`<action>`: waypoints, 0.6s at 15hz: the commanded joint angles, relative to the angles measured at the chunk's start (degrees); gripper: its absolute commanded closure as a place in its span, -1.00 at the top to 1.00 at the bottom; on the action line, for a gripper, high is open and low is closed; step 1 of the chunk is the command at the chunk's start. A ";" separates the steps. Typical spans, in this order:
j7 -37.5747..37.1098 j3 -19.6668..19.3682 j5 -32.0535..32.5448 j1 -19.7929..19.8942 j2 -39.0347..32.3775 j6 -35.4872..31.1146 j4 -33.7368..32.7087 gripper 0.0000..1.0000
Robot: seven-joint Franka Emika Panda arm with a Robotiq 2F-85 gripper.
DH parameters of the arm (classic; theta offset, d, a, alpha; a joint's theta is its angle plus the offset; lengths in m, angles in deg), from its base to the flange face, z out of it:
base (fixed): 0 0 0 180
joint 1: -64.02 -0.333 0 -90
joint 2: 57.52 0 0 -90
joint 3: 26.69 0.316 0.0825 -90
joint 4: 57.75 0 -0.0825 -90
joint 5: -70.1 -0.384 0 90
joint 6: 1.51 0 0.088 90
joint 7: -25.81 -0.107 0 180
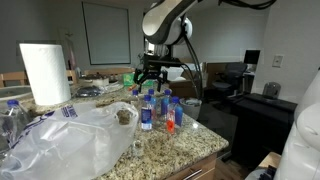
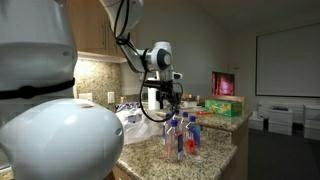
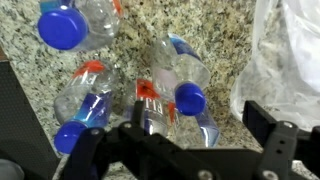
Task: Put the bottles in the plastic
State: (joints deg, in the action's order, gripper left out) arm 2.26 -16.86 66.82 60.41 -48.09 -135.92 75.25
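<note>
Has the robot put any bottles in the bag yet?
Not that I can see. Done: nothing clear so far; the bottles stand bunched on the counter beside the bag. In hand: nothing, the jaws hang open and empty just above them. Left: every bottle in that bunch has to go in.

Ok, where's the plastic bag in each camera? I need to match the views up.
Exterior view: the plastic bag fills the lower left, below the paper towel roll.
Exterior view: the plastic bag shows as a whitish crinkled patch at centre-left, just left of the bottles.
Wrist view: the plastic bag runs along the right edge.
Shared landmark: the bottles, a blue-capped cluster beside the bag in every view.
</note>
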 commanded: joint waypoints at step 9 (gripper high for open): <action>15.74 -4.24 -11.77 -1.22 -8.32 11.07 -9.73 1.00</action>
State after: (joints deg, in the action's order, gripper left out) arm 17.57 -20.47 55.87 59.18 -55.73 -130.43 67.28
